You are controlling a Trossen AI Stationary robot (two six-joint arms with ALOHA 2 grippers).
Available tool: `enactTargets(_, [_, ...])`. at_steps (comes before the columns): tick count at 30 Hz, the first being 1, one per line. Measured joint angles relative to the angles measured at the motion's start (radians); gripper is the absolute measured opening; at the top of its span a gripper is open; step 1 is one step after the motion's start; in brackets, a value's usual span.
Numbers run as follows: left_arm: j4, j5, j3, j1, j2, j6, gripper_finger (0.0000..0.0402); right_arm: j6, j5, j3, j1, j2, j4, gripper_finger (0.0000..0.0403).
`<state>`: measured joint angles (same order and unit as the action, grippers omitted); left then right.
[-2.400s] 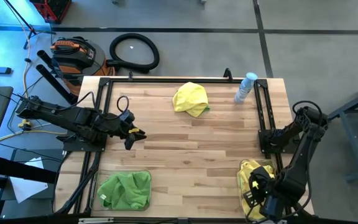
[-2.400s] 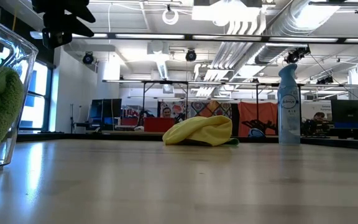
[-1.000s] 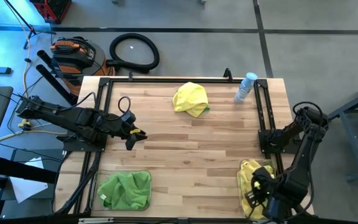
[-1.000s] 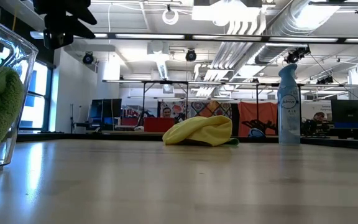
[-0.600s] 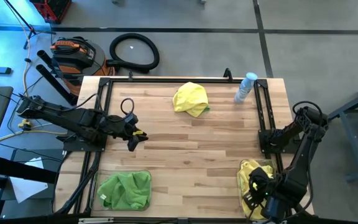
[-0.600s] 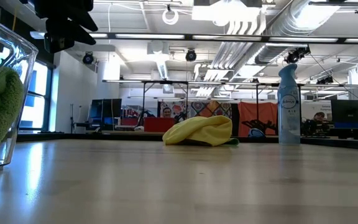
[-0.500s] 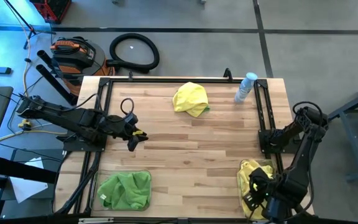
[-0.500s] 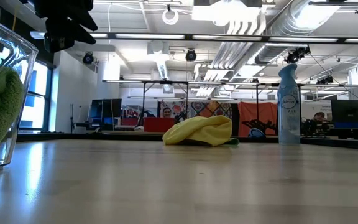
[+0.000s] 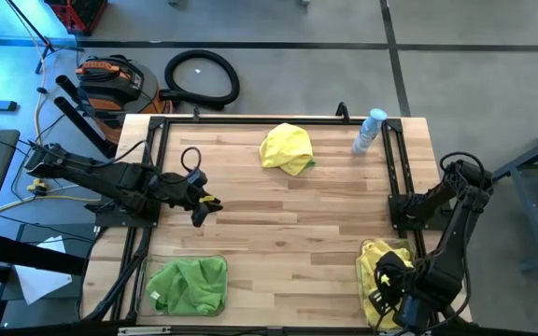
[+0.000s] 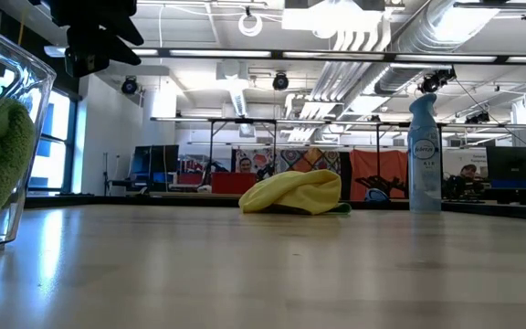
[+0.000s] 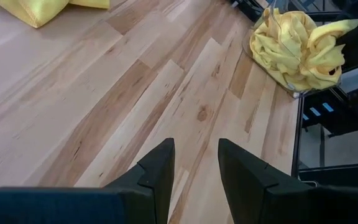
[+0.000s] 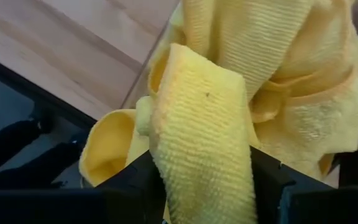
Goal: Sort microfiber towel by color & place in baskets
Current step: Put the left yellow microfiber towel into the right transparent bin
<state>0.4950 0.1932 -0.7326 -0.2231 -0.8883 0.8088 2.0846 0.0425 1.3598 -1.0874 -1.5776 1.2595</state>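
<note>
A bright yellow towel (image 9: 286, 147) (image 10: 295, 194) lies bunched on the far middle of the table, and a sliver of lime green (image 10: 344, 209) shows under its edge. Green towels (image 9: 189, 285) fill the clear basket (image 9: 148, 273) at the near left. Yellow towels (image 9: 377, 266) (image 11: 297, 40) fill the clear basket (image 11: 294, 93) at the near right. My right gripper (image 9: 388, 283) (image 12: 207, 158) is open, down in that yellow pile. My left gripper (image 9: 202, 207) (image 11: 196, 149) is open, held above bare wood at the left middle. My right gripper comes at the yellow pile from above, with its open fingers (image 12: 138, 186) on either side of a raised fold (image 12: 197, 118) of yellow towel. The fold fills the gap and lies against both inner faces. The cloth rests on the pile in the basket.
A clear spray bottle with a blue cap (image 9: 369, 131) (image 10: 424, 155) stands at the far right. Black frame rails (image 9: 395, 168) run along the table's left and right sides. A black hose and a tool bag lie on the floor beyond the far edge.
My left gripper has edged slightly toward the table's right edge. The towels have stayed where they were.
</note>
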Motion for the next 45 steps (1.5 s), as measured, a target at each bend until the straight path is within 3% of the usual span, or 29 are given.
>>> enactTargets(12, [0.000,0.000,0.000,0.000,0.000,0.000,0.0113,0.116,-0.073,0.002,-0.029,0.001,0.076,0.0258])
enactTargets(23, [0.000,0.000,0.000,0.000,0.000,0.000,0.0113,0.208,-0.011,0.259,-0.048,0.003,0.304,0.0261])
enactTargets(29, [0.000,0.000,0.000,0.000,0.000,0.000,0.0113,0.221,-0.009,0.347,-0.045,0.003,0.297,0.0261])
enactTargets(36, [0.000,0.000,0.000,0.000,0.000,0.000,0.0113,0.236,-0.007,0.296,-0.035,-0.045,0.227,0.0261])
enactTargets(45, [0.000,0.000,0.000,0.000,0.000,0.000,0.0113,0.231,-0.083,0.058,-0.022,-0.120,-0.002,0.0261])
